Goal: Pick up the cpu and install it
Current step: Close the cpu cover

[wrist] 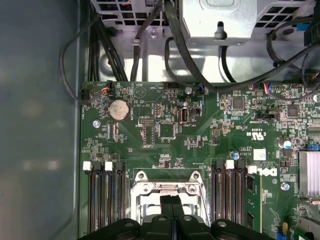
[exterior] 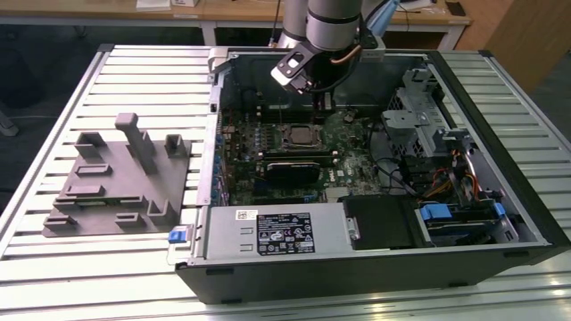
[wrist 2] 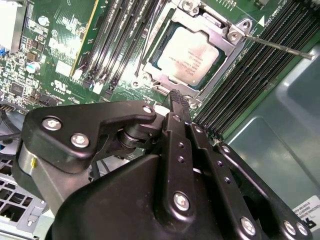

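Second wrist view: cpu [wrist 2: 192,52] seated inside socket frame [wrist 2: 227,37]; gripper [wrist 2: 178,98] pressed together, empty, near frame edge.

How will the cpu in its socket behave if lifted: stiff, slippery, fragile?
The cpu is a flat plate with a metal top, so probably stiff and unlikely to roll. Its smooth lid may slip in the gripper. It sits low inside the socket frame, so its edges seem hard to grasp.
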`<state>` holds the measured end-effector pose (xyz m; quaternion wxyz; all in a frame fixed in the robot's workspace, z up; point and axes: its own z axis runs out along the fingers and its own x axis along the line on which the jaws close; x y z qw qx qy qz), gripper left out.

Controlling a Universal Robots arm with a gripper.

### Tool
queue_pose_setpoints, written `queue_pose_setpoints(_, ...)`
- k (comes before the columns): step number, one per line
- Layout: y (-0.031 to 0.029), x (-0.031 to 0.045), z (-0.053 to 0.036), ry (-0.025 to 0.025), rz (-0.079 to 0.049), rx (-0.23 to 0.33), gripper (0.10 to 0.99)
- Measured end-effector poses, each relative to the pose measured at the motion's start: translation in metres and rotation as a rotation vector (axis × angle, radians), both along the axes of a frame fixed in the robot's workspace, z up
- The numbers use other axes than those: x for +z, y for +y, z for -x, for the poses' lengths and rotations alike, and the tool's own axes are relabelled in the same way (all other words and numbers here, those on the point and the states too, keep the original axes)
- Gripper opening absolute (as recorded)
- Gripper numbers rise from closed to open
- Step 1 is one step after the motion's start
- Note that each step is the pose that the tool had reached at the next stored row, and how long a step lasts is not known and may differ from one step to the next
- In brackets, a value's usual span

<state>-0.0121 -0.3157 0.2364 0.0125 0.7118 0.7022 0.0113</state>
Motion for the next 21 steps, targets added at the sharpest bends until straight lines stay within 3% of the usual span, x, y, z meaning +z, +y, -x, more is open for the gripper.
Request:
queue_pose_setpoints(9, 0.0000, -0.0004, 0.0033, 0.0000, 0.000, 0.010, 0.106)
queue_pose_setpoints(14, 0.0000, -0.0015, 0.0033, 0.0003, 0.000, 0.090, 0.106)
queue_pose_setpoints(21, 0.0000, -0.0035, 0.0033, 0.0045, 0.005, 0.207, 0.106)
